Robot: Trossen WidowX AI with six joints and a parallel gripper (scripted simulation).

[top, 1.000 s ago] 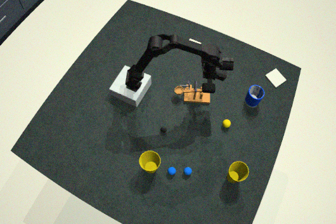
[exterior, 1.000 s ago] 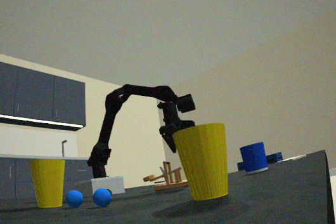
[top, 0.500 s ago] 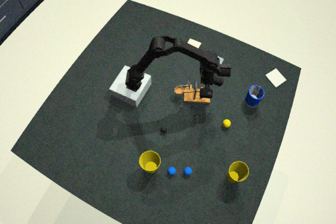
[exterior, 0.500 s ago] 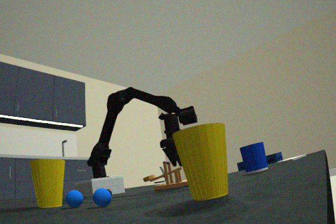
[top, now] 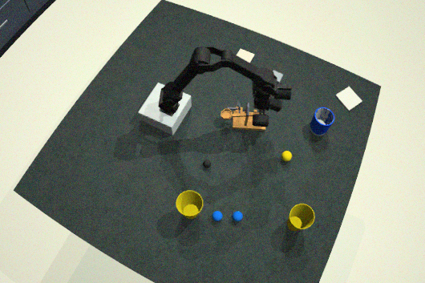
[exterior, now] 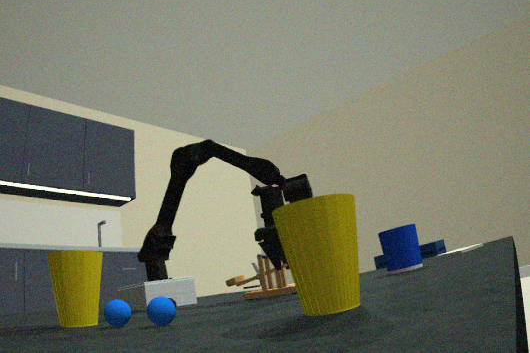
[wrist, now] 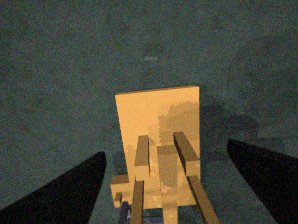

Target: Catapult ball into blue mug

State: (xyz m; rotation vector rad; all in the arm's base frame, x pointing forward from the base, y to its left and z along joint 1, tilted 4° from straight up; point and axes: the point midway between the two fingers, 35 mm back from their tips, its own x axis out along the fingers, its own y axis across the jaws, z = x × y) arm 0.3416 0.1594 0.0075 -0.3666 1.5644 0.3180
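Note:
The orange catapult (top: 240, 123) (exterior: 260, 295) (wrist: 140, 109) stands on the dark mat, its round cup (top: 226, 114) (exterior: 234, 281) toward the arm's base. No ball shows in the cup. My gripper (wrist: 165, 151) is open and empty above the catapult, with a fingertip to each side of its two upright bars in the wrist view. The blue mug (top: 319, 127) (exterior: 400, 249) stands upright beyond the catapult's other end. A yellow ball (top: 286, 156) lies on the mat between the catapult and the front right yellow cup; it does not show in the exterior view.
Two yellow cups (top: 189, 209) (top: 301, 220) stand near the front, with two blue balls (top: 217, 216) (top: 237, 216) beside the left one. A small black ball (top: 207, 163) lies mid-mat. White squares (top: 245, 55) (top: 349, 98) lie at the back. The arm stands on a white block (top: 154, 118).

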